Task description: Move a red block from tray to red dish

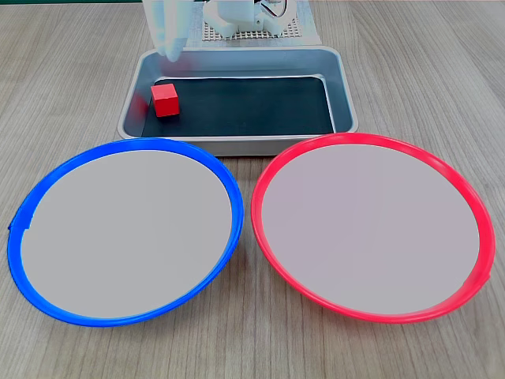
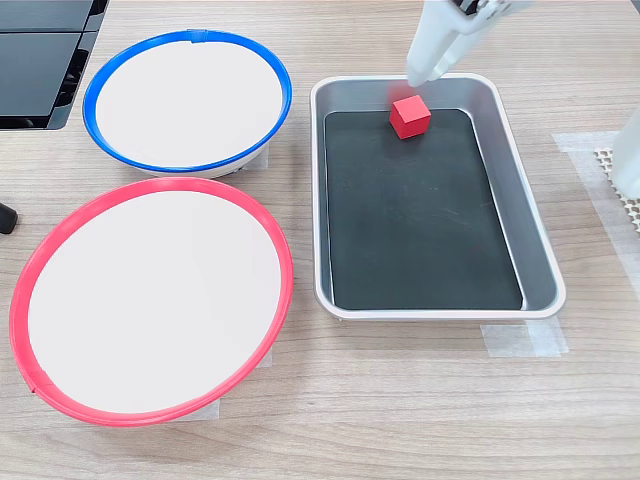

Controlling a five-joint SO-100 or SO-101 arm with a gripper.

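The red block [image 1: 166, 100] sits on the dark bottom of the tray [image 1: 344, 95], close to the tray's left end in the first exterior view and near its far end in the second exterior view, a little apart from the rim. It is a plain cube, so it has no long axis to align with, though its faces look slightly turned against the tray walls.

The end effector [image 2: 421, 70] hangs above the tray rim with its white tip pointing down. In the second exterior view the block lies just below and slightly to the left of that tip; in the first exterior view it lies nearer the camera than the tip and lower. The tip and the block do not touch. Only one pale finger reads clearly and the tip is blurred, so I cannot tell how wide the end effector stands.

The red dish [image 1: 272, 170] lies empty on the wooden worktop [image 1: 426, 71], beside the blue-rimmed dish [image 1: 227, 181], well apart from the block. The grasp is probably next: a short drop and a reach onto the cube.
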